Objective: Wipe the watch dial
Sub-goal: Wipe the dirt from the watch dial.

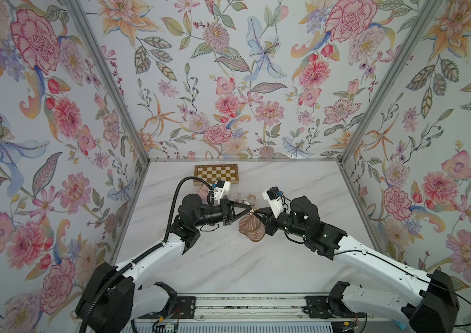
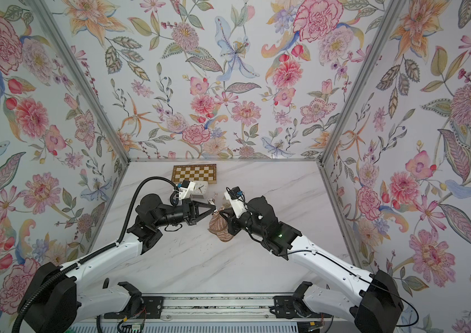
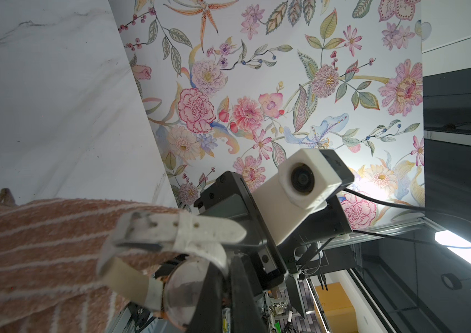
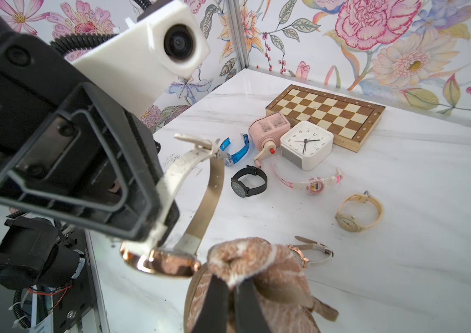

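1. Here, the left gripper (image 1: 251, 209) has its jaws pinched on the watch (image 4: 160, 263), raised at the scene's centre.
2. The right gripper (image 4: 230, 291) has its jaws clamped on the striped cloth (image 4: 257, 259), just beside the watch.

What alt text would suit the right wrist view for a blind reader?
The left gripper holds a white-strapped rose-gold watch, while the right gripper pinches a striped brown cloth beside its case. Behind, on the marble table, lie more watches, an alarm clock and a chessboard.
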Tool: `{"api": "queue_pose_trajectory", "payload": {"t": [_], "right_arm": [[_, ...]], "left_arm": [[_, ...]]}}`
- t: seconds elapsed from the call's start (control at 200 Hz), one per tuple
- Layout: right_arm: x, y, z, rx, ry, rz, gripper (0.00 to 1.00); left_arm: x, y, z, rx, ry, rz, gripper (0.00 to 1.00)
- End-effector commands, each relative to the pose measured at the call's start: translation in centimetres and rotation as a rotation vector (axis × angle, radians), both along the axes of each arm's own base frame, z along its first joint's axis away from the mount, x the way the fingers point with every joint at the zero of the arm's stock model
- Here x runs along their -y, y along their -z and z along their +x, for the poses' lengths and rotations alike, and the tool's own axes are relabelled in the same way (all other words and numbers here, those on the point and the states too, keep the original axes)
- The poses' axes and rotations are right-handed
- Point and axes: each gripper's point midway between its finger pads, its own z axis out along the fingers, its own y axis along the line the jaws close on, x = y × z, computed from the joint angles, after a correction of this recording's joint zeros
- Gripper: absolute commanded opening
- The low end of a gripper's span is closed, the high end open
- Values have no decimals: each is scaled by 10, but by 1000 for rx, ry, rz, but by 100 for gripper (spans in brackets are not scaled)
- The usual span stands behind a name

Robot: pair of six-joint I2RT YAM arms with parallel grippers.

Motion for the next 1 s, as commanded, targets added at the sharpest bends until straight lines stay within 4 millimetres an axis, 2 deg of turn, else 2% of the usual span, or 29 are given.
{"api": "queue_pose_trajectory", "payload": {"t": [0.0,0.15,0.305,0.646,0.861,0.996], "right_arm": [[1,-31,-5,47,-8,63,0],[-1,-42,-13,66,-16,70,0],[0,-44,-18,63,-18,76,0],[9,-25,-18,34,4,43,0],[15,-34,-27,49,-2,61,0],[19,-31,-31,43,-4,50,0]], "left_arm": [[1,1,-7,9,27,-1,0],[3,0,-6,11,31,-4,0],[3,2,-7,7,33,-2,0],[3,-4,-6,19,31,-1,0],[2,-6,-5,18,23,6,0],[2,-8,-5,25,20,7,0]]}}
